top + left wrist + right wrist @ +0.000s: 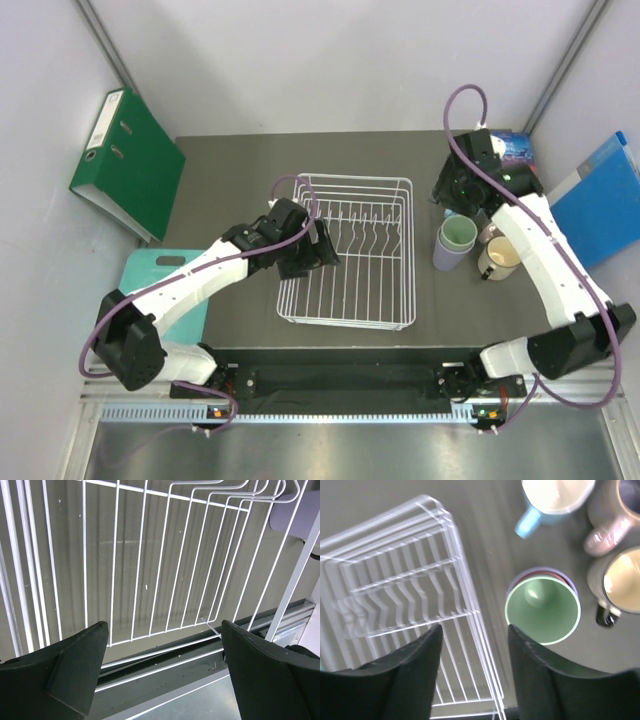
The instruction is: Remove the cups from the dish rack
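Observation:
The white wire dish rack (pixel 350 250) stands mid-table with no cups in it. My left gripper (pixel 318 256) hovers over its left side, open and empty; its wrist view shows the rack's grid bottom (pixel 150 555) between the open gripper (pixel 164 630). The cups stand right of the rack: a sage green cup nested in the lavender one (pixel 455 240), cream (pixel 500 258), pink partly under the arm. My right gripper (pixel 455 195) is above them, open and empty (pixel 475 628). Its view shows the green cup (pixel 542 610), light blue (pixel 555 495), pink (pixel 615 510), cream (pixel 620 580) and the rack (pixel 405 595).
A green binder (pixel 130 160) leans at the back left. A teal cutting board (pixel 165 285) lies left of the rack. A blue folder (pixel 600 200) leans at the right wall, a blue box (pixel 515 148) behind the right arm.

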Robot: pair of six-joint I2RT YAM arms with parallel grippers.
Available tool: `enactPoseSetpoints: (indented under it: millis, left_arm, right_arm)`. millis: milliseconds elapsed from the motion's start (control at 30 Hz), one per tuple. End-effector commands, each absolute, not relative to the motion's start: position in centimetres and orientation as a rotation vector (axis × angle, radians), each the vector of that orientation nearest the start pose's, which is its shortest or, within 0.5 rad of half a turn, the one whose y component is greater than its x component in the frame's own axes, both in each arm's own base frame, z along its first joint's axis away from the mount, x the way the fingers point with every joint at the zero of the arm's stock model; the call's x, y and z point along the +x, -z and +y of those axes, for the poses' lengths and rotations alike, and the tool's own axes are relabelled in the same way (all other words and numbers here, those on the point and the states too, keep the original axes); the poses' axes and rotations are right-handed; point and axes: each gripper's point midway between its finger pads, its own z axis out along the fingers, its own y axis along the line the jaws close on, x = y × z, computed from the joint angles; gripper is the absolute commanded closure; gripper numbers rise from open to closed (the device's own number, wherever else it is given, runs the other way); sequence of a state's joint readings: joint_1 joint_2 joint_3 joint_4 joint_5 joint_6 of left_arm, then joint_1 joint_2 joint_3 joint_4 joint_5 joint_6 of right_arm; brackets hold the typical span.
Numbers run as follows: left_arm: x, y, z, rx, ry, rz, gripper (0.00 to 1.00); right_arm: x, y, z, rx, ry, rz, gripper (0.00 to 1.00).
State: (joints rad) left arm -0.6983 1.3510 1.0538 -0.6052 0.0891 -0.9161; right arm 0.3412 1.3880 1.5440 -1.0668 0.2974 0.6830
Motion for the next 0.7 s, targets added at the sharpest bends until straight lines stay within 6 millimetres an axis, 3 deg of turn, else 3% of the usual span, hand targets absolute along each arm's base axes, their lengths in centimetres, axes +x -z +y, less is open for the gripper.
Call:
enactPoseSetpoints:
  millis: [0,33,67,100,133,267,433,567,667]
  left_arm:
    - [24.7,-17.7,-26.0,-0.159,0.757,2.52,0.01]
    - [24.8,-17.6,-25.7,-0.149,0.731,2.519,0.01]
    - [24.7,-17.3,-24.9,-0.145,0.674,2.53,0.01]
    - [24.9,-17.0,-24.0,-0.133,0.605,2.527,0.01]
    - [24.9,-16.8,-23.4,-0.127,0.559,2.532,0.01]
    - [24.8,-16.7,-20.8,-0.074,0.354,2.525,0.01]
    - [25.1,-18.8,-18.8,-0.023,0.235,2.42,0.01]
    - [25.7,-20.2,-17.4,-0.025,0.176,2.349,0.01]
    - [25.6,-20.7,-16.6,-0.021,0.151,2.327,0.01]
  right_arm:
    - [31.2,-35.0,9.2,0.386,-0.352,1.989,0.4]
    - [28.9,-37.6,9.8,0.319,-0.468,1.892,0.25]
    - [28.3,-36.3,10.2,0.282,-0.488,1.893,0.16]
    - [27.7,-37.5,10.5,0.233,-0.518,1.828,0.05]
    - [26.2,-38.2,10.4,0.207,-0.535,1.785,0.0]
    - [23.8,-35.9,9.9,0.161,-0.469,1.801,0.0]
    - [21.4,-35.5,10.5,0.137,-0.506,1.729,0.0]
    - [21.7,-32.8,11.6,0.1,-0.454,1.749,0.0]
    - [22.2,-31.4,12.8,0.029,-0.31,1.777,0.0]
